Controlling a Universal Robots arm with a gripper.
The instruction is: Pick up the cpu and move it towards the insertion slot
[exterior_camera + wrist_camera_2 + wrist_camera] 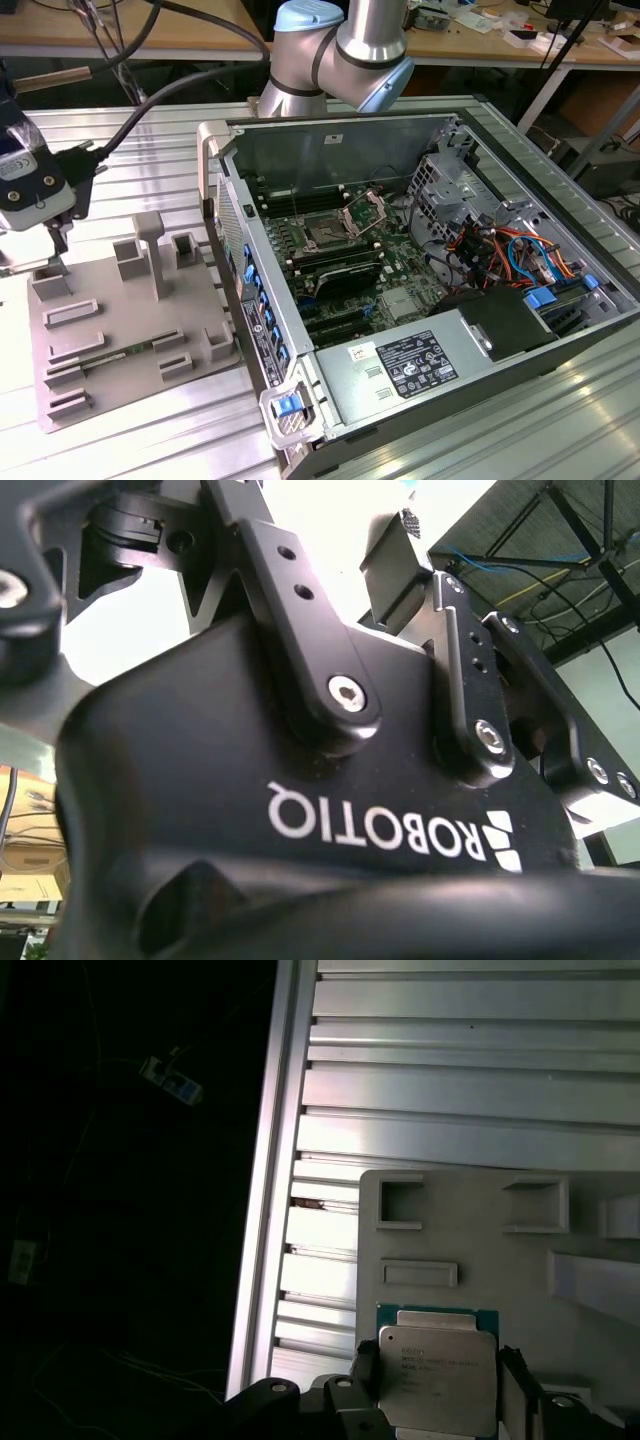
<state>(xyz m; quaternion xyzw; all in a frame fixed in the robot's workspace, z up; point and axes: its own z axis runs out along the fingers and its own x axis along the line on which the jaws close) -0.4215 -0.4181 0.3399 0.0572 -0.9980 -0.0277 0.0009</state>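
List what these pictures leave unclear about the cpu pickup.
- cpu: first wrist view, one side cut off by the picture's edge.
- Spot on the tray under the gripper: exterior view, hidden by the gripper.
- insertion slot: exterior view, contacts too small.

Standing by the ribbed aluminium table (pixel 150 440), I see cool, even light lying along its slats. Just behind it runs a long wooden bench (pixel 480 50) strewn with cables and small clutter, with one slanted metal leg (pixel 548 85) coming down near a brown cardboard box (pixel 600 100). Past the table's edge the floor (pixel 120 1210) lies in deep shadow, with a small pale connector (pixel 172 1078) on a wire resting there. Above the table a dark grey ceiling (pixel 340 505) is crossed by dark beams (pixel 585 525) that carry thin cables.
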